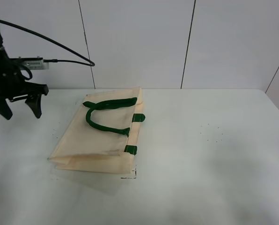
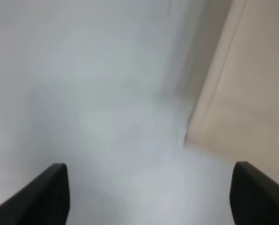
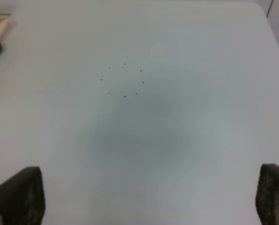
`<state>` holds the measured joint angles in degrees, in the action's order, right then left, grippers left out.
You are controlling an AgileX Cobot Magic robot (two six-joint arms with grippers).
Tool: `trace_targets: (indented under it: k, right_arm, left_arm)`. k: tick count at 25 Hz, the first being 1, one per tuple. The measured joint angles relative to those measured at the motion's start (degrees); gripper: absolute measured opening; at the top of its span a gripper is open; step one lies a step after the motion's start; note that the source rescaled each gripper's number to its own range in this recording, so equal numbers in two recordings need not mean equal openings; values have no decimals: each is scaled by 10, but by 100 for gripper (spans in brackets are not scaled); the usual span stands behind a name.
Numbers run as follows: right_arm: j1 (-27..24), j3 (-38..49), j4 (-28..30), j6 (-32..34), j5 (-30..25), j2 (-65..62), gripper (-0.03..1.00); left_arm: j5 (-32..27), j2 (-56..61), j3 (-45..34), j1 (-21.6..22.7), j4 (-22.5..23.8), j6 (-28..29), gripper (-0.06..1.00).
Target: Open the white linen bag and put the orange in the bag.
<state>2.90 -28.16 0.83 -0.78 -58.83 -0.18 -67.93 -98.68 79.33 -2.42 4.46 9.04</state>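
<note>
Bag (image 1: pixel 99 140) is lying flat on the tabletop (image 1: pixel 214 154), left of centre: cream cloth, folded edge facing the camera, dark green handles (image 1: pixel 106 115) looping on top, green tabs (image 1: pixel 130 150) along its right edge. Left tool (image 1: pixel 22 105) is hovering off the bag's left side, fingers spread, holding nothing. Right tool (image 3: pixel 149 197) is sitting spread wide over bare tabletop, empty. Orange isn't showing in any view.

White linen bag (image 1: pixel 99 136) lies flat on the table (image 1: pixel 214 154), left of frame centre, handles (image 1: pixel 104 115) on its upper face. Left gripper (image 1: pixel 22 111) hangs at far left, apart from the bag. Dot ring (image 1: pixel 210 132) lies right of the bag.
</note>
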Motion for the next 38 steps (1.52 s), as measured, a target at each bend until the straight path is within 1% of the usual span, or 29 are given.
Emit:
trace_targets:
  k: [5, 10, 15, 19, 21, 23, 28, 32, 38]
  right_arm:
    - [0, 0, 0, 0, 0, 0, 100]
    - [0, 0, 0, 0, 0, 0, 100]
    - [0, 0, 0, 0, 0, 0, 100]
    - [0, 0, 0, 0, 0, 0, 100]
    - [0, 0, 0, 0, 0, 0, 100]
    - [0, 0, 0, 0, 0, 0, 100]
    - [0, 0, 0, 0, 0, 0, 100]
    - [0, 0, 0, 0, 0, 0, 100]
    - [0, 0, 0, 0, 0, 0, 100]
  left_arm:
    - [4, 148, -156, 0, -5, 0, 95]
    - [16, 309, -285, 0, -6, -20, 95]
    - [43, 456, -403, 0, -8, -33, 95]
    - [60, 568, -475, 0, -45, -52, 95]
    - [62, 623, -499, 0, -56, -68, 95]
    - [68, 670, -507, 0, -59, -73, 95]
    - [70, 758, -509, 0, -41, -68, 95]
    - [70, 791, -510, 0, -31, -62, 95]
    - [70, 797, -510, 0, -31, -61, 95]
